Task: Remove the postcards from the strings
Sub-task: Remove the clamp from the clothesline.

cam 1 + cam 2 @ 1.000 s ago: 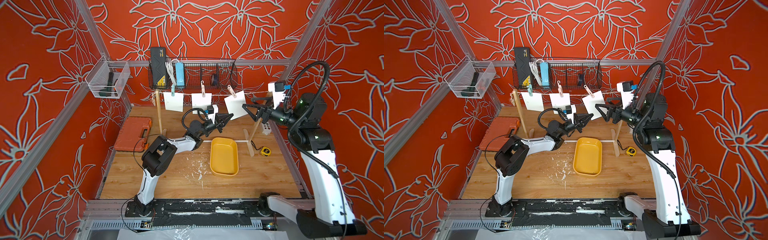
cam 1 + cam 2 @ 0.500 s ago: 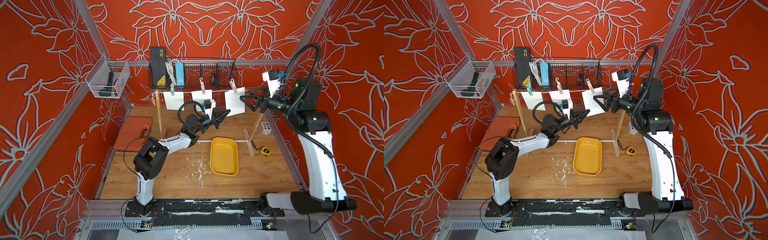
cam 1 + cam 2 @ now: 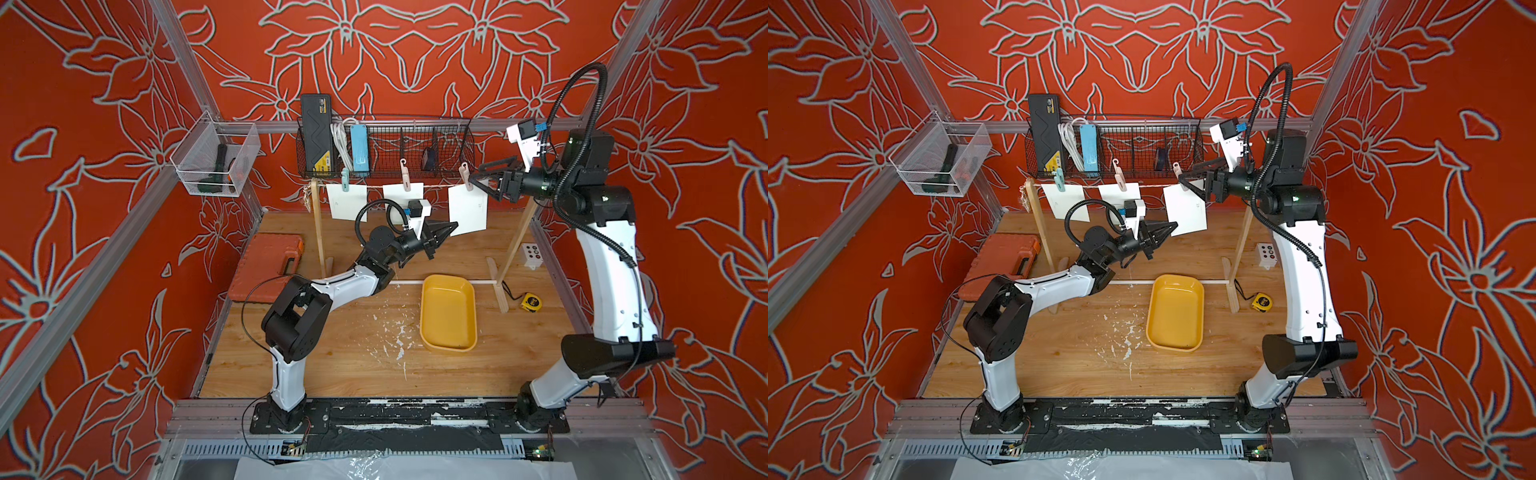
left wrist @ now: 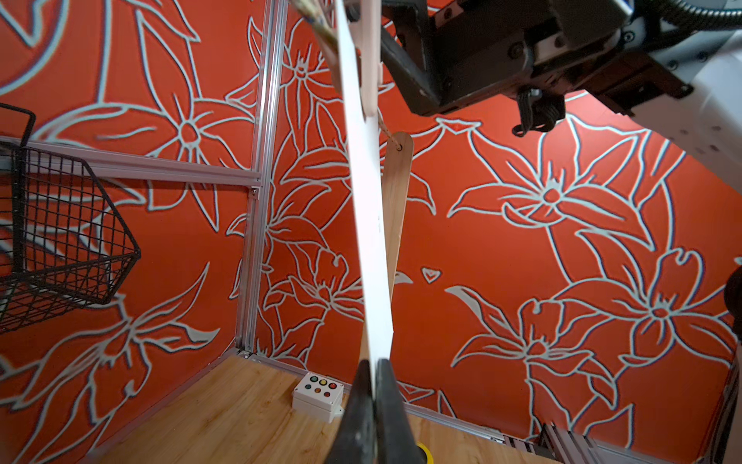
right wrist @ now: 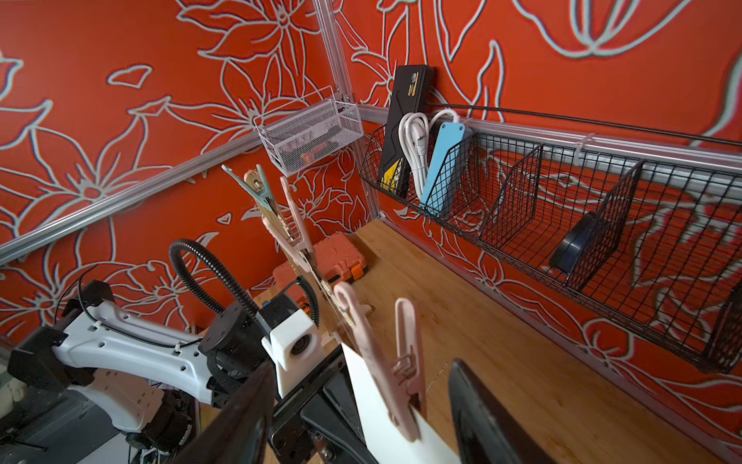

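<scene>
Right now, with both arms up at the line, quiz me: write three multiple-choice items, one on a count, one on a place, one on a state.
1. How many postcards hang on the string?
A. two
B. three
C. four

2. Where is the yellow tray?
A. hung from the string
B. standing on its edge
C. flat on the table

3. What state is the left gripper in?
A. shut on the lower corner of a postcard
B. wide open in the air
C. shut on nothing

Answers:
1 B: three white cards show along the line in both top views.
2 C: it lies open side up on the wood, below the line.
3 A: the left wrist view shows its tips pinched together on the card's edge.
</scene>
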Robot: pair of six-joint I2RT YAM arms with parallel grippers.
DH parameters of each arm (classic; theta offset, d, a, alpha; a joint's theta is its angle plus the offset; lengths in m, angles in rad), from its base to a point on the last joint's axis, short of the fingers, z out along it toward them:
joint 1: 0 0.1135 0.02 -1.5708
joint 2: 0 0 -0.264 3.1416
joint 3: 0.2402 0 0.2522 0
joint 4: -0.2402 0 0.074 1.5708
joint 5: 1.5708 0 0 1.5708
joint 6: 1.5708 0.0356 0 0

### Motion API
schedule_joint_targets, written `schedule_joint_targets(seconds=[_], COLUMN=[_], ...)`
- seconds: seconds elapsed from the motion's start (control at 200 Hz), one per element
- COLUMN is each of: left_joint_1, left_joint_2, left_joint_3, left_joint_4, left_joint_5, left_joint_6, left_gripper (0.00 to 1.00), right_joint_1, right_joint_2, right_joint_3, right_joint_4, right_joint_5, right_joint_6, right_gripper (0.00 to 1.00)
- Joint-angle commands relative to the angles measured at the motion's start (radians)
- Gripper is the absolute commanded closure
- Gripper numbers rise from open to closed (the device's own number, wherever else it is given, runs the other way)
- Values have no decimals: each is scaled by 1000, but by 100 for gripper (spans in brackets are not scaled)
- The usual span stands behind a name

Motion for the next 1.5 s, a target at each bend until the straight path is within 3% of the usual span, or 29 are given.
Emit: schedule_joint_targets(seconds=[0.0, 0.515, 1.496], left_joint_1=[9, 15, 20], left_joint_2=[-35, -32, -21], left_joint_3=[-2, 1, 4], left_joint_4=[24, 25, 41], left_joint_5=[24, 30, 42], left_joint_6=[5, 4, -21], left_gripper=[100, 100, 100], right_joint_1=[6, 32, 40], right_joint_2=[46, 143, 134], right_joint_3=[85, 133, 137], right_joint_4=[-33, -32, -52], right_joint_5=[-68, -179, -164], right_joint_6=[9, 13, -31], right_gripper=[33, 37, 66])
